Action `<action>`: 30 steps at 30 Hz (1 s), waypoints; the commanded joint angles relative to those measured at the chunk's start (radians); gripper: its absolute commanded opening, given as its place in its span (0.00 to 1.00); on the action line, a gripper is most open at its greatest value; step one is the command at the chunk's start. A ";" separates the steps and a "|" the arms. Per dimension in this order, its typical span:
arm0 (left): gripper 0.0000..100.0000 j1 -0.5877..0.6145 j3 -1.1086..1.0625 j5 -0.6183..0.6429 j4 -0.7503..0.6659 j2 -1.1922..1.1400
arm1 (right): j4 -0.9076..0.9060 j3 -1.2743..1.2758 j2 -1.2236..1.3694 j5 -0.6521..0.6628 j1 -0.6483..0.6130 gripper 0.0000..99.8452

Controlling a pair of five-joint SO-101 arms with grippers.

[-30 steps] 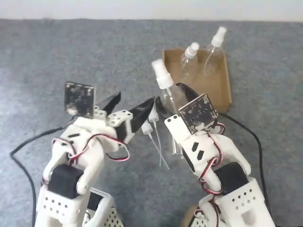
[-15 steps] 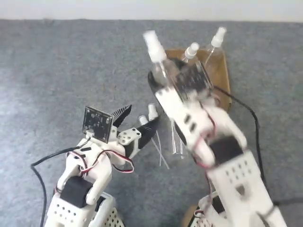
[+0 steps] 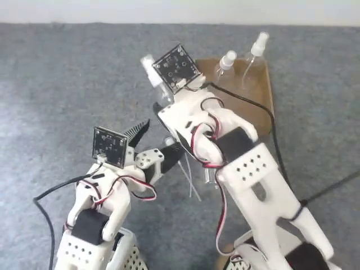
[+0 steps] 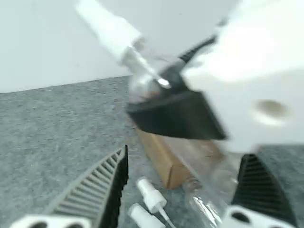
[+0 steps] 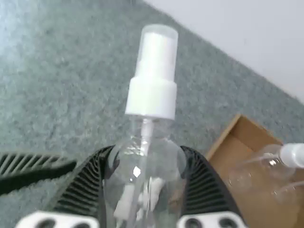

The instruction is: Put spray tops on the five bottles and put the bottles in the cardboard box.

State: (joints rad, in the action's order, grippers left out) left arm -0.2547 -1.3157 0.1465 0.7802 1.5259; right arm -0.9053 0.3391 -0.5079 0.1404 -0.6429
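Clear bottle (image 5: 142, 159), white spray top (image 5: 153, 71), brown box (image 3: 265, 107).

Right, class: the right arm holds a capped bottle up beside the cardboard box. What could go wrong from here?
1. The right hand grips the bottle by its smooth clear body, so it might slip on the way over.
2. Two capped bottles are already in the cardboard box; the new one may land on them or catch the rim.
3. The open left hand sits close to the right arm, so the two could collide.
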 commanded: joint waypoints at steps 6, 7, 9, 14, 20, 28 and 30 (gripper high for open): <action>0.35 0.017 -0.012 -0.015 -0.071 0.014 | -0.159 -0.061 -0.242 0.066 -0.012 0.01; 0.35 0.017 -0.012 -0.015 -0.071 0.014 | -0.162 -0.061 -0.249 0.068 -0.012 0.01; 0.35 0.017 -0.013 -0.015 -0.071 0.014 | -0.163 -0.061 -0.257 0.068 -0.010 0.01; 0.34 0.015 -0.019 -0.015 -0.071 0.014 | -0.094 -0.063 -0.249 0.072 0.087 0.01; 0.26 0.026 -0.042 -0.015 -0.077 0.015 | 0.122 -0.080 -0.113 0.064 0.366 0.01; 0.02 0.164 -0.064 0.031 -0.121 0.015 | 0.357 -0.081 0.093 0.064 0.397 0.01; 0.01 0.164 -0.084 0.034 -0.149 0.014 | 0.374 -0.081 0.124 0.064 0.392 0.01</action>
State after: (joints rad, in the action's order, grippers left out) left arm -0.1013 -1.3955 0.1603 0.6882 1.5259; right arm -0.5877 0.3222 -0.3897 0.1880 -0.2639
